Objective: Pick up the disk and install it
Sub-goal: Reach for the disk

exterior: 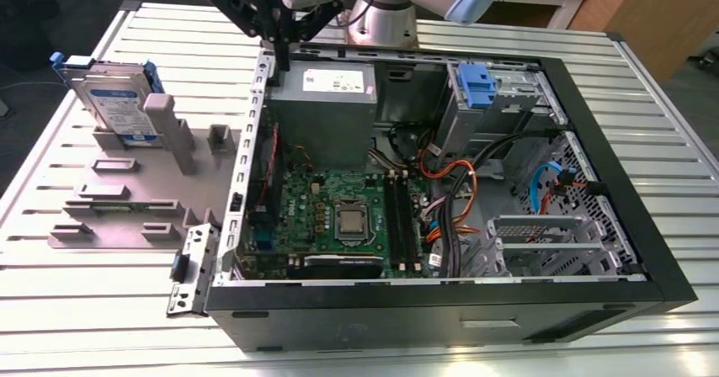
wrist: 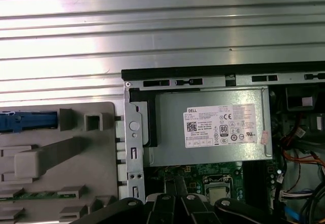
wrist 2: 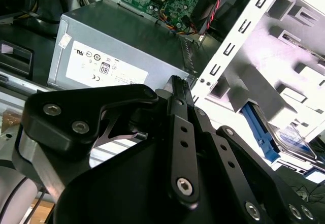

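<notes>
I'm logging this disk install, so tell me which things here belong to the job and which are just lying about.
Job:
disk, standing in the grey holder
gripper, near the power supply
open computer case, probably

Lying about:
motherboard
blue clip
cables

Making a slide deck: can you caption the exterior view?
Gripper hovers over the open computer case while the disk stands in the grey fixture at the exterior view's left.
</notes>
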Tool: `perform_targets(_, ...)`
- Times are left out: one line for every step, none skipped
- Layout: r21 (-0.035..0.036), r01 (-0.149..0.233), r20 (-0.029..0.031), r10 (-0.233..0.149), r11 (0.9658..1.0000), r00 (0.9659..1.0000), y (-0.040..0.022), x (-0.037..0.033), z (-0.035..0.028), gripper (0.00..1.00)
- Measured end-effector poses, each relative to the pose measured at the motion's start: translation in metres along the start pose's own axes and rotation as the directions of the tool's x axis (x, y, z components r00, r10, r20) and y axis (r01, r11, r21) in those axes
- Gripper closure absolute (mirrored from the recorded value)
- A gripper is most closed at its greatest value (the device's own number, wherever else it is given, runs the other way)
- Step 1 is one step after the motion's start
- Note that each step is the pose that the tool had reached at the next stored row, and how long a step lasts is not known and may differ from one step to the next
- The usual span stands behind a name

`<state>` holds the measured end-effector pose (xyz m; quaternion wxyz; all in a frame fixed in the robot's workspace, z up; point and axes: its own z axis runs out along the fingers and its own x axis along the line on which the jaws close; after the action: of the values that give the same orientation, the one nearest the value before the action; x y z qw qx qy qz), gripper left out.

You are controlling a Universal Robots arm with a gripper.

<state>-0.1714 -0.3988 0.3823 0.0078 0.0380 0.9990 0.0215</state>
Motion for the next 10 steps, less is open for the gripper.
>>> perform_targets(0.0, 0.0, -0.0001, 0.0, 1.0, 1.0, 0.0, 0.0003, 0.0001, 0.89)
perform_targets(0.0, 0.0, -0.0001, 0.0, 1.0, 1.0, 0.0, 0.0006, 0.0002, 0.89)
perform_targets(0.0, 0.0, -0.0001, 0.0, 1.0, 1.0, -0.0001, 0.0009, 0.0004, 0.89)
perform_targets(0.0, 0.0, -0.0001, 0.0, 1.0, 1.0, -0.0001, 0.0011, 0.0005, 0.89)
perform_targets(0.0, 0.0, -0.0002, 0.0, 1.0, 1.0, -0.0001, 0.0013, 0.0006, 0.89)
perform_targets(0.0, 0.0, -0.0003, 0.0, 1.0, 1.0, -0.0001, 0.0014, 0.0008, 0.89)
perform_targets(0.0, 0.0, -0.0004, 0.0, 1.0, 1.0, -0.0001, 0.0016, 0.001, 0.89)
perform_targets(0.0, 0.0, -0.0005, 0.0, 1.0, 1.0, -0.0002, 0.0017, 0.0011, 0.89)
perform_targets(0.0, 0.0, -0.0007, 0.0, 1.0, 1.0, -0.0002, 0.0018, 0.0013, 0.89)
perform_targets(0.0, 0.0, -0.0009, 0.0, 1.0, 1.0, -0.0002, 0.0019, 0.0015, 0.89)
